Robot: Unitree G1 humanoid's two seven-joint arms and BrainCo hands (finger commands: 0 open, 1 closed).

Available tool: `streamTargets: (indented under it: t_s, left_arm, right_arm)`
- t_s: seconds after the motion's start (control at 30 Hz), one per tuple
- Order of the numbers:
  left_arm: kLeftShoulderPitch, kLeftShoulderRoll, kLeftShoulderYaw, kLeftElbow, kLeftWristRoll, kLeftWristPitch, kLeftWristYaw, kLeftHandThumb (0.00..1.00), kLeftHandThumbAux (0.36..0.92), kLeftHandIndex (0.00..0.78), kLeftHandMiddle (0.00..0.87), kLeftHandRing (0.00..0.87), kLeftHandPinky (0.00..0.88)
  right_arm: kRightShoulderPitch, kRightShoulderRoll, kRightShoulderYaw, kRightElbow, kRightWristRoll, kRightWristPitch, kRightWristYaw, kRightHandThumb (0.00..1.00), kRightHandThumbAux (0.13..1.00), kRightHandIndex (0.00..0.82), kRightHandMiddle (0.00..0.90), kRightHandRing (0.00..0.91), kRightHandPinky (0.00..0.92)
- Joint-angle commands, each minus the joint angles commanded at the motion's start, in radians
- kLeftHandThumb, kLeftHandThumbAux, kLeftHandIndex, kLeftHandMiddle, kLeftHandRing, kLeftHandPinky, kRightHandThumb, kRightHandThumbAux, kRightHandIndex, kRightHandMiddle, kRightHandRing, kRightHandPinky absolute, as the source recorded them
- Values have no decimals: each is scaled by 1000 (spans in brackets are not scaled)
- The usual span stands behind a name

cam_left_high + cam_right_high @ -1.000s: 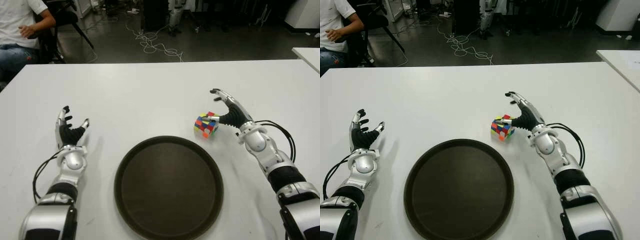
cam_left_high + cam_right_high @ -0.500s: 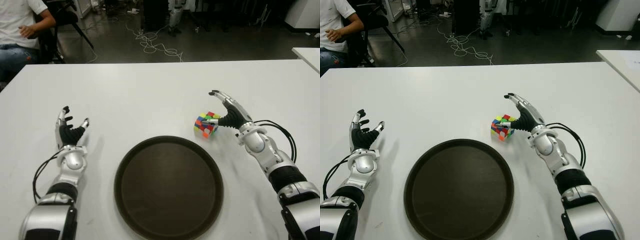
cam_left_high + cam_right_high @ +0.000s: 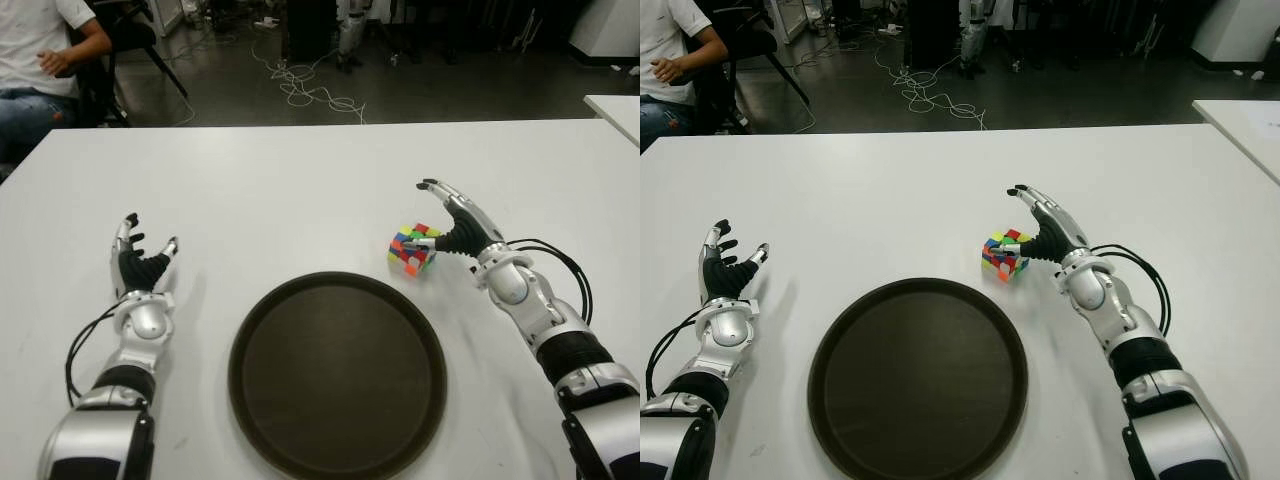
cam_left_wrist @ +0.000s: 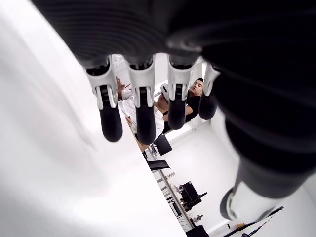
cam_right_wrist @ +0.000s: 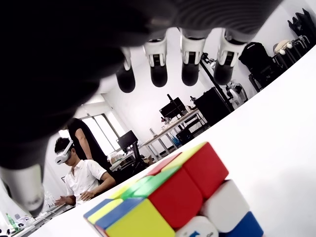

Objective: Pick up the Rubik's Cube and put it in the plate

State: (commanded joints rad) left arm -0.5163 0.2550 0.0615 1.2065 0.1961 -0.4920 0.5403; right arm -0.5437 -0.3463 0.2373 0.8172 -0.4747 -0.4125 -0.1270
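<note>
A scrambled Rubik's Cube (image 3: 412, 248) sits on the white table (image 3: 300, 190), just beyond the right rim of a round dark brown plate (image 3: 337, 373). My right hand (image 3: 452, 222) is right beside the cube on its right, fingers spread beyond it and thumb near its side, not closed on it. The right wrist view shows the cube (image 5: 173, 202) close to the extended fingers (image 5: 190, 61). My left hand (image 3: 140, 262) shows left of the plate with its fingers spread and nothing in it.
A person (image 3: 40, 60) in a white shirt sits at the far left beyond the table. Cables (image 3: 310, 90) lie on the dark floor behind. Another white table's corner (image 3: 615, 108) shows at the far right.
My right hand has stayed almost in place, and the cube has barely moved. The left hand has stayed still.
</note>
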Motion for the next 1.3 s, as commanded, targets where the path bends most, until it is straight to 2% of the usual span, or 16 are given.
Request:
streamTargets:
  t_s: [0.1, 0.33, 0.47, 0.57, 0.63, 0.97, 1.17, 1.3]
  left_arm:
    - [0, 0, 0, 0, 1, -3, 1, 2, 749, 112, 152, 178, 231]
    - [0, 3, -5, 4, 8, -7, 10, 16, 759, 122, 196, 247, 340]
    - [0, 3, -5, 4, 9, -9, 11, 16, 757, 121, 197, 247, 315]
    - [0, 2, -4, 3, 6, -13, 8, 16, 752, 114, 167, 200, 252]
    - [0, 1, -4, 3, 6, -13, 8, 11, 753, 112, 158, 186, 242]
    - [0, -3, 0, 2, 1, -11, 7, 24, 737, 108, 156, 194, 273]
    - [0, -3, -2, 2, 3, -7, 8, 18, 729, 108, 152, 193, 275]
    - [2, -4, -6, -1, 8, -9, 13, 17, 738, 108, 152, 185, 242]
  right_arm:
    - [-1, -1, 3, 2, -3, 1, -3, 0, 587, 0, 0, 0, 0]
    - [0, -4, 9, -2, -18, 5, -11, 0, 587, 0, 0, 0, 0]
    - [0, -4, 10, -4, -23, 9, -13, 0, 595, 0, 0, 0, 0]
    - [2, -5, 12, -9, -27, 13, -12, 0, 605, 0, 0, 0, 0]
    - [3, -6, 13, -13, -30, 18, -8, 0, 610, 0, 0, 0, 0]
    - [17, -8, 23, -64, -32, 46, 16, 0, 633, 0, 0, 0, 0]
    - [8, -4, 35, -59, -37, 54, 22, 0, 647, 0, 0, 0, 0]
    - [0, -4, 48, -54, -44, 61, 27, 0, 628, 0, 0, 0, 0]
